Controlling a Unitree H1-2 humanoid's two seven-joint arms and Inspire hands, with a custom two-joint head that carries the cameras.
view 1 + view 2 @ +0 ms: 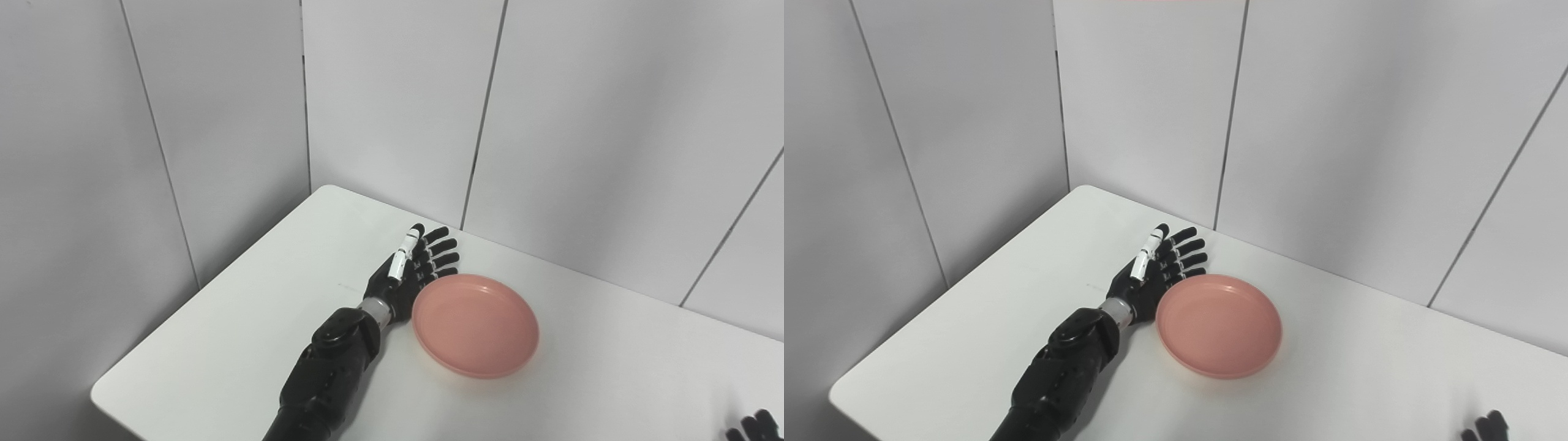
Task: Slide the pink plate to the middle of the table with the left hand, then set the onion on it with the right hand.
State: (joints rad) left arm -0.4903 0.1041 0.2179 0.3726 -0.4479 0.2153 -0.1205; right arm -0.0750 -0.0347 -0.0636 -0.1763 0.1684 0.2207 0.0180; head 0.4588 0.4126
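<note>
Two hands are ours, and we are using the left hand point(409, 275) now. It is lying flat and open, touching the left edge of the pink plate point(475, 324) on the desk point(245, 343). We are doing the sliding step. Next comes a gentle sideways push. Our plate is round, shallow and empty. Only the right hand point(754, 427) fingertips are showing, so we cannot tell its state. No onion is showing.

I see the pink plate point(475, 324) lying flat and upright on the white worktop point(245, 343), a round shallow dish with a raised rim, empty inside. Its left rim sits just beside my left hand's fingers point(438, 257), which stretch out straight along that edge. I cannot tell whether they touch it.
</note>
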